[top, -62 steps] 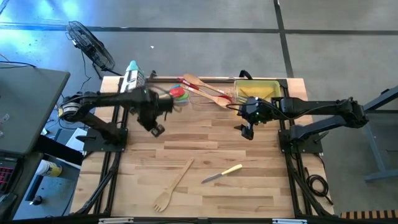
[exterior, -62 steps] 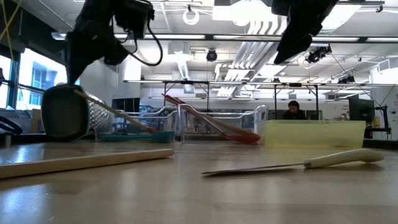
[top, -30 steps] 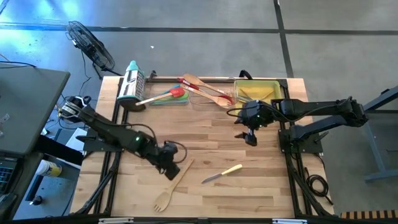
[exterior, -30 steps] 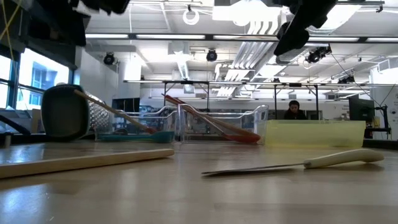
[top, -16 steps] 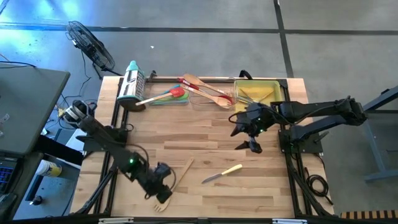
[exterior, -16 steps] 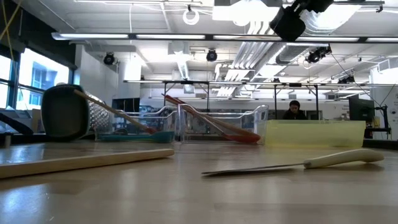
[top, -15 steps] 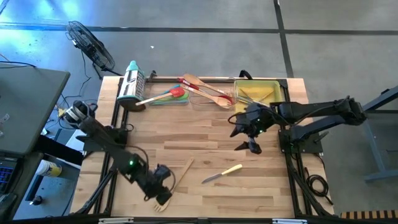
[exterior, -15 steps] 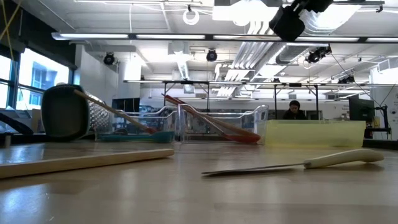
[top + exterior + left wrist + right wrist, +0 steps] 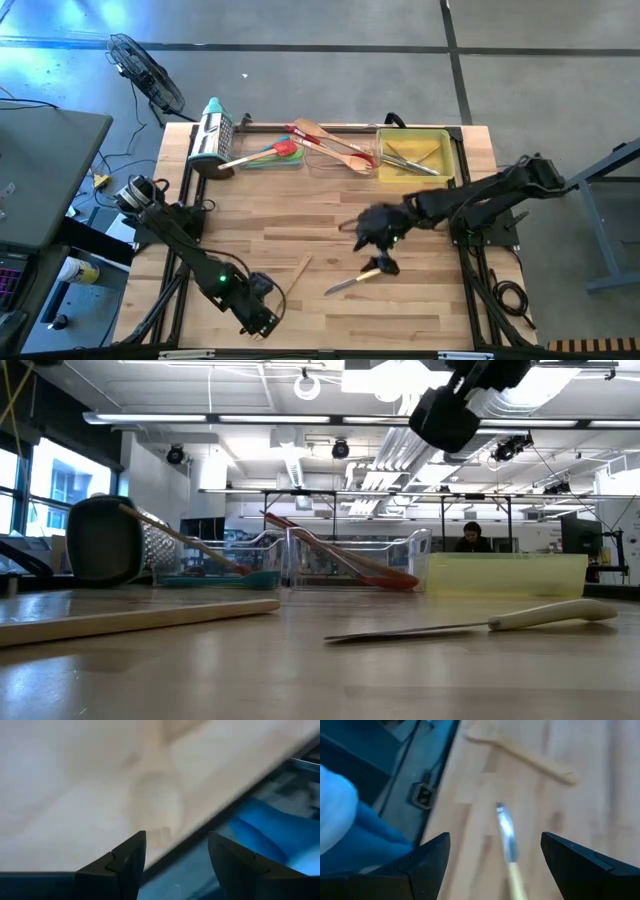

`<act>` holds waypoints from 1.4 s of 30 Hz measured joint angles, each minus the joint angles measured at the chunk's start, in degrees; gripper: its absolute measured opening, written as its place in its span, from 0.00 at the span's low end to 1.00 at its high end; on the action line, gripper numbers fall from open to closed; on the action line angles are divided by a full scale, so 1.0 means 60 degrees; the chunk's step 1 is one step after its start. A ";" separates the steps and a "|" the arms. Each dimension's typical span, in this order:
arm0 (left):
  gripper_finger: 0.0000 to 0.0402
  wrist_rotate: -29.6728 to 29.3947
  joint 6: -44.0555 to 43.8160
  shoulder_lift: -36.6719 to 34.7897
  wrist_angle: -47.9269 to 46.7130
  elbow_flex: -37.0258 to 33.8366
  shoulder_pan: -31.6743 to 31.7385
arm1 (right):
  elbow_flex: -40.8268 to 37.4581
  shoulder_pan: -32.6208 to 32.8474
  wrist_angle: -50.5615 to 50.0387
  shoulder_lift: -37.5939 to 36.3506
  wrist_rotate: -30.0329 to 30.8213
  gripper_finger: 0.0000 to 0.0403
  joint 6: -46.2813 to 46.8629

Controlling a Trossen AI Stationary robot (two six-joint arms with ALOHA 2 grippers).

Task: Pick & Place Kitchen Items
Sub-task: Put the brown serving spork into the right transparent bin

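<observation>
Two loose utensils left on the wooden table (image 9: 330, 215), near its front edge.

Wooden fork (image 9: 292, 276): near the front edge, left of centre, handle angled toward the middle of the table, head hidden in the high view under the left gripper (image 9: 258, 318). Left gripper poised over the fork's head close to the front edge, fingers (image 9: 125, 862) parted, nothing between them; pale fork head (image 9: 156, 805) visible just beyond them in the left wrist view, blurred. Likely light, rigid and dry, not slippery; flat on the board, so best pinched across the narrow neck or handle rather than the broad head.

Small knife (image 9: 357, 277): near the front edge, right of centre, cream handle (image 9: 545, 615) toward the right, thin metal blade (image 9: 506, 830) toward the left. Right gripper (image 9: 382, 264) over the handle end, fingers (image 9: 427, 857) spread wide, empty. Probably light and stiff; blade smooth and thin, prone to slipping, so hold across the thicker handle.

Along the back edge: two clear trays, the left holding red spatula (image 9: 284, 148) and the right wooden spoons (image 9: 325, 140); yellow tray (image 9: 440, 135) toward the back right corner; grater (image 9: 210, 135) toward the back left corner.
</observation>
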 joint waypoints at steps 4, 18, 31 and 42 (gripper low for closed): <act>0.52 -0.0227 -0.0026 0.0249 -0.0785 0.0096 0.0000 | 0.0000 0.0833 0.0604 0.0221 -0.0025 0.76 0.0833; 0.52 -0.0268 0.0083 0.1483 -0.0197 0.0202 0.0192 | 0.0000 0.2894 0.1067 0.0170 0.1432 0.76 0.2803; 0.52 -0.0307 0.0514 0.1572 -0.0125 0.0202 0.0716 | 0.0000 0.3516 0.1074 0.0170 0.1922 0.76 0.3105; 0.52 -0.0318 0.0852 0.1800 0.0214 0.0205 0.0791 | 0.0000 0.3608 0.1098 0.0170 0.2193 0.76 0.3105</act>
